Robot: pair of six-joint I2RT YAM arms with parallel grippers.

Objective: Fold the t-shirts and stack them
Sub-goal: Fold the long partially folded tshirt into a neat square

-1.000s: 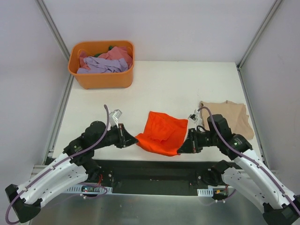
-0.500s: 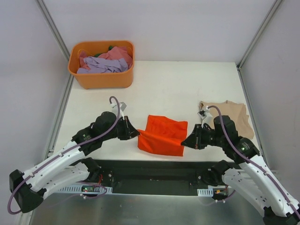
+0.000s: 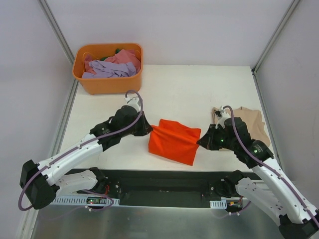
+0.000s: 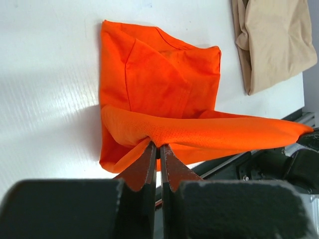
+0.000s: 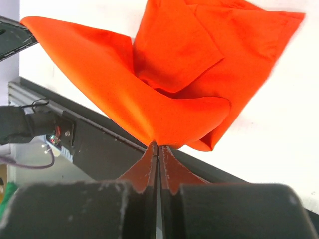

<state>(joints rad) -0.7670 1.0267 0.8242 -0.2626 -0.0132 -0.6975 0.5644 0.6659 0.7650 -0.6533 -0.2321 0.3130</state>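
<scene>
An orange t-shirt (image 3: 173, 141) lies partly folded near the table's front edge, its near edge lifted and stretched between both grippers. My left gripper (image 3: 149, 129) is shut on its left corner; in the left wrist view (image 4: 159, 147) the jaws pinch the cloth (image 4: 164, 94). My right gripper (image 3: 199, 141) is shut on its right corner; in the right wrist view (image 5: 158, 146) the cloth (image 5: 174, 59) hangs from the closed jaws. A folded beige t-shirt (image 3: 246, 124) lies on the right of the table and shows in the left wrist view (image 4: 271, 40).
An orange basket (image 3: 108, 84) with several purple and pink garments (image 3: 112, 65) stands at the back left. The white table (image 3: 189, 89) ends at a black front rail (image 3: 164, 179). Metal frame posts run along both sides.
Both grippers have carried the shirt's near edge away from the front rail toward the back, lifting it over the rest of the shirt. Both arms reach farther forward.
</scene>
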